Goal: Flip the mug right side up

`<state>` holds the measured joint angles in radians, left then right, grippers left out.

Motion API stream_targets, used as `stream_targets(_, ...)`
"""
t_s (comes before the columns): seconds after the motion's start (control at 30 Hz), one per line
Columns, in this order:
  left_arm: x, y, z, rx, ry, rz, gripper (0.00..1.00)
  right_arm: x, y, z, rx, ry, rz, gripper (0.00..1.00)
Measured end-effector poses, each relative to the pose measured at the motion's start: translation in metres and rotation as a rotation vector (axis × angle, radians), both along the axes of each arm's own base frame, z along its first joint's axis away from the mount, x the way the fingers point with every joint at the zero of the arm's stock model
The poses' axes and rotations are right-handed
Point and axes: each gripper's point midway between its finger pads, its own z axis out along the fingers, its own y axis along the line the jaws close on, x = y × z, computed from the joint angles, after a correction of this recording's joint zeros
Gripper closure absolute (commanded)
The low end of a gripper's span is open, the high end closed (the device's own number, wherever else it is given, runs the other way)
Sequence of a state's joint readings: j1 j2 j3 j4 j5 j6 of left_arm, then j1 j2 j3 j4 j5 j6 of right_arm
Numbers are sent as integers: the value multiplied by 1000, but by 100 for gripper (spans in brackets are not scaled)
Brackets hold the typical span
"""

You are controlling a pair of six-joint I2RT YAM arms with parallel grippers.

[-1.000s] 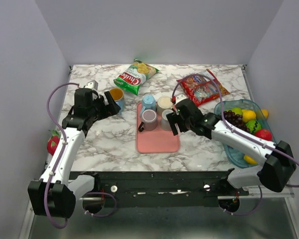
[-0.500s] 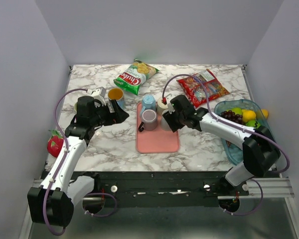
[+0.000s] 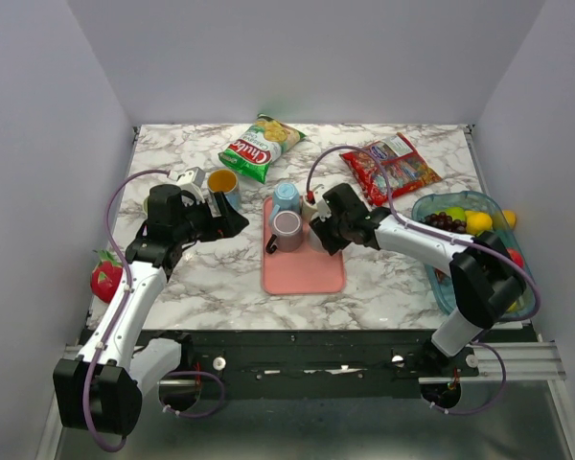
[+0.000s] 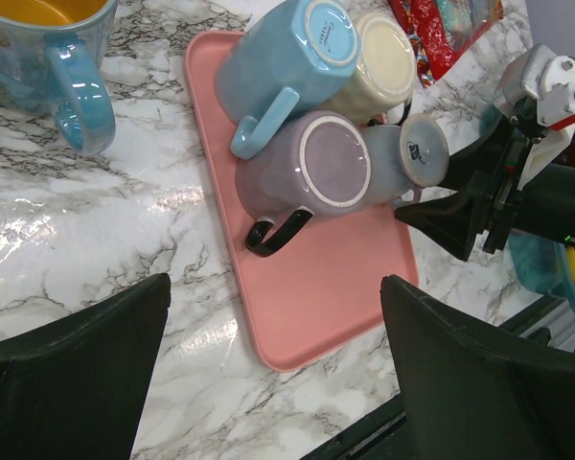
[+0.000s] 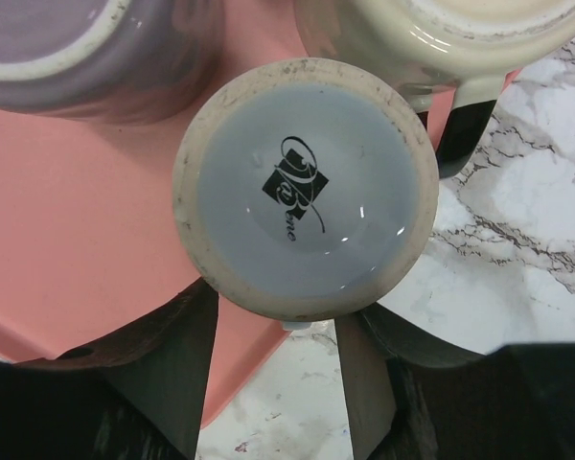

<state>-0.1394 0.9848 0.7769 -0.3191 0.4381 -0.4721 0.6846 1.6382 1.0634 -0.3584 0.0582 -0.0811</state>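
The right tool (image 5: 273, 369), fingers spread, straddles the handle of the upturned grey mug on the pink tray (image 4: 307, 307). Closing squarely, clear of the cream mug (image 5: 441, 34) just beyond, should steady the flip. The left tool, spread, holds nothing.

A white marble-pattern table (image 3: 220, 273) with grey veins stands inside a plain enclosure. Behind the table rises a pale grey back wall (image 3: 307, 57), and similar walls close its left and right sides. Along the table's near edge runs a black metal rail (image 3: 307, 350). The light is soft and even
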Motion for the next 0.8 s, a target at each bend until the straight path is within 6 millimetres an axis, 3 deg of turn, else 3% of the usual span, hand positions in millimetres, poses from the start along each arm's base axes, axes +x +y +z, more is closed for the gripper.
stream_targets(0.1, 0, 0, 0, 1, 0, -1, 1, 2, -3, -4, -9, 7, -5, 44)
stream_targets(0.3, 0, 0, 0, 1, 0, -2, 1, 3, -3, -6, -8, 11, 14, 58)
stream_targets(0.33, 0, 0, 0, 2, 0, -2, 1, 3, -2, -6, -3, 13, 17, 67)
stream_targets(0.5, 0, 0, 0, 3, -2, -3, 1, 3, 3, -4, 17, 18, 32, 79)
stream_targets(0.63, 0, 0, 0, 3, -1, -3, 1, 3, 3, -4, 19, 19, 33, 99)
stream_targets(0.8, -1, -1, 0, 0, -1, -9, 1, 3, 3, -4, 16, 24, 33, 99)
